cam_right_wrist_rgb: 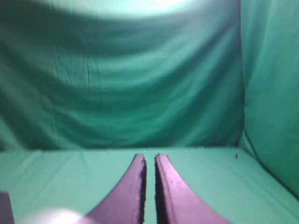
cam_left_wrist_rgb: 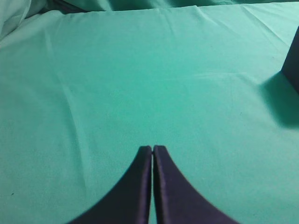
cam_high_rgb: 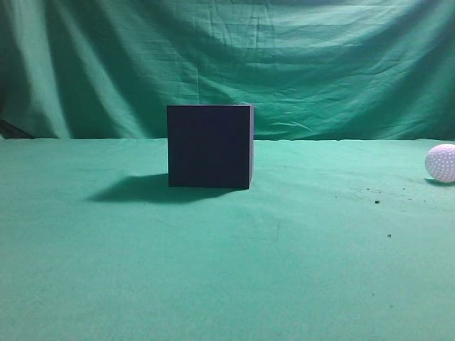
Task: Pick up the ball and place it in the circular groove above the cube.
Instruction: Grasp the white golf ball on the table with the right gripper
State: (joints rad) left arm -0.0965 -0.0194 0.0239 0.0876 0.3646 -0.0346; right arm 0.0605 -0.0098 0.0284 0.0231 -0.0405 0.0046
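1. The ball [cam_high_rgb: 441, 163], white and dimpled, was seen at the far right edge of the green cloth [cam_high_rgb: 227, 270], well apart from the cube [cam_high_rgb: 210, 146]
2. Plenty of bare cloth was left around the cube
3. The left gripper [cam_left_wrist_rgb: 153, 148] was seen pinched closed on nothing; the right gripper [cam_right_wrist_rgb: 150, 157] was nearly closed too, also on nothing

Green cloth tabletop [cam_high_rgb: 213, 270], wrinkled green backdrop curtain [cam_high_rgb: 320, 57], small dark specks [cam_high_rgb: 376, 202] on cloth
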